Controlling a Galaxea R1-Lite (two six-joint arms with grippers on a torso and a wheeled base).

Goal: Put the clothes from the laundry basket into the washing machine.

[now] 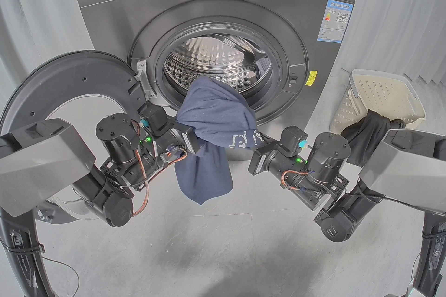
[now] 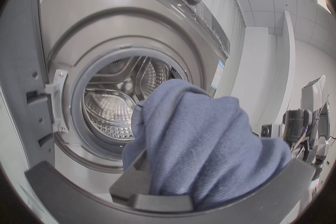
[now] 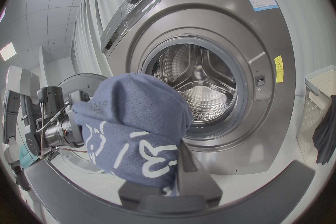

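Observation:
A navy garment (image 1: 213, 119) with a white print hangs between my two grippers, just in front of the washing machine's open drum (image 1: 218, 63). Its top edge reaches the lower lip of the drum opening and its tail droops toward the floor. My left gripper (image 1: 193, 139) is shut on the garment's left side, and my right gripper (image 1: 254, 150) is shut on its printed right side. In the wrist views the navy garment (image 2: 203, 140) (image 3: 140, 126) drapes over the fingers (image 2: 134, 179) (image 3: 192, 172). The drum (image 2: 115, 102) (image 3: 203, 84) looks bare inside.
The round door (image 1: 69, 93) stands swung open on the left, close to my left arm. A cream laundry basket (image 1: 388, 96) stands to the right of the machine with a black garment (image 1: 367, 135) hanging over its front rim. Bare grey floor lies below.

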